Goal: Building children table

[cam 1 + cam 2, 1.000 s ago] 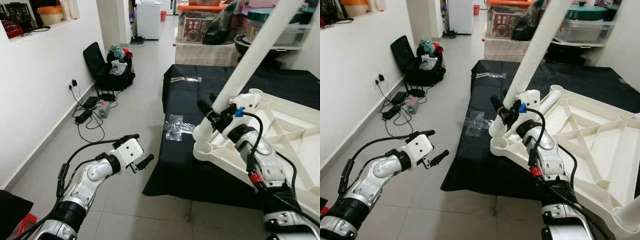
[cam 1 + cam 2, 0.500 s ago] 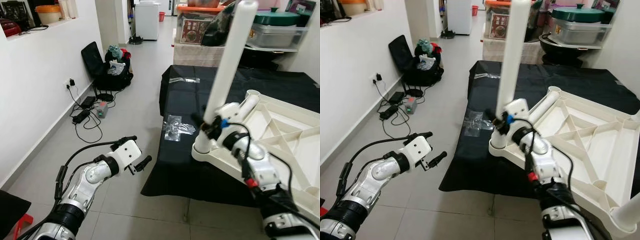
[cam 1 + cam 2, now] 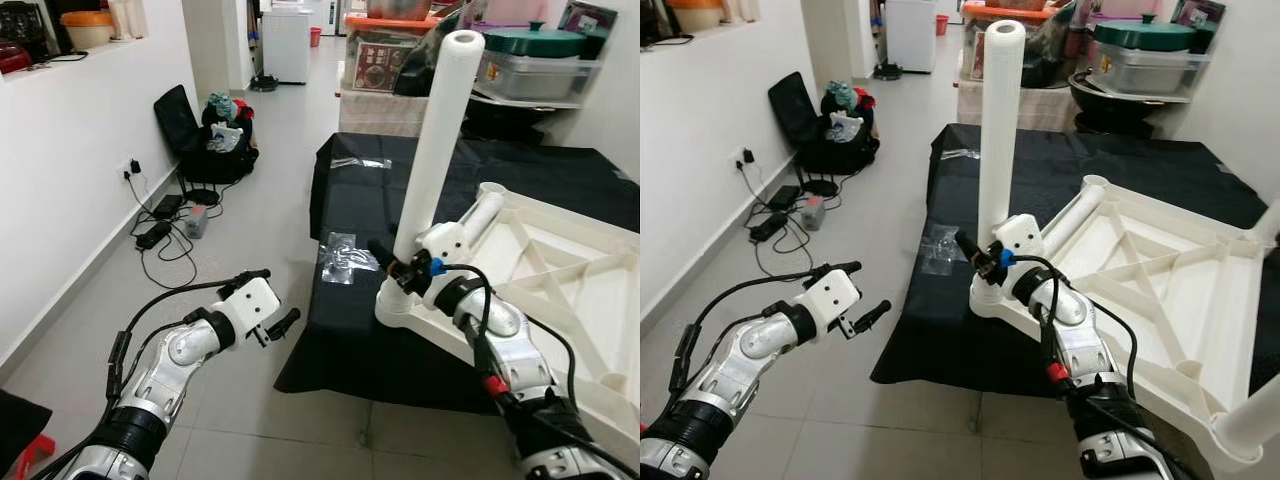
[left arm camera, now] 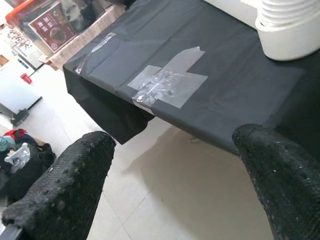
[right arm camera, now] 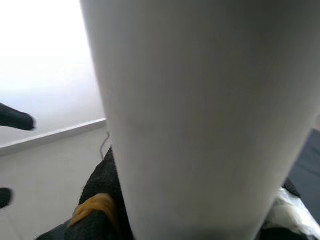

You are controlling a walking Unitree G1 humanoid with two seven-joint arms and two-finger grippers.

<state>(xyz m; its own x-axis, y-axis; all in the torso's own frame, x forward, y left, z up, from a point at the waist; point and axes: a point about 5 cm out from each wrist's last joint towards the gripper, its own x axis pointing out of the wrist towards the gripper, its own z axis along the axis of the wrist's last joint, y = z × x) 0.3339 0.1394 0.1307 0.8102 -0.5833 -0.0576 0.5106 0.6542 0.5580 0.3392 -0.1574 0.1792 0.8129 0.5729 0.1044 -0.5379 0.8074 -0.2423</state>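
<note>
White leg (image 3: 432,140) gripped by right tool (image 3: 392,268); left tool (image 3: 272,300) open beside black cloth (image 3: 352,340).

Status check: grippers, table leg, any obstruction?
Right gripper shut on table leg, upright in corner socket. Left gripper open, empty, over floor. Nothing in the way.

Black bag (image 3: 205,140), cables (image 3: 160,230) beside wall
</note>
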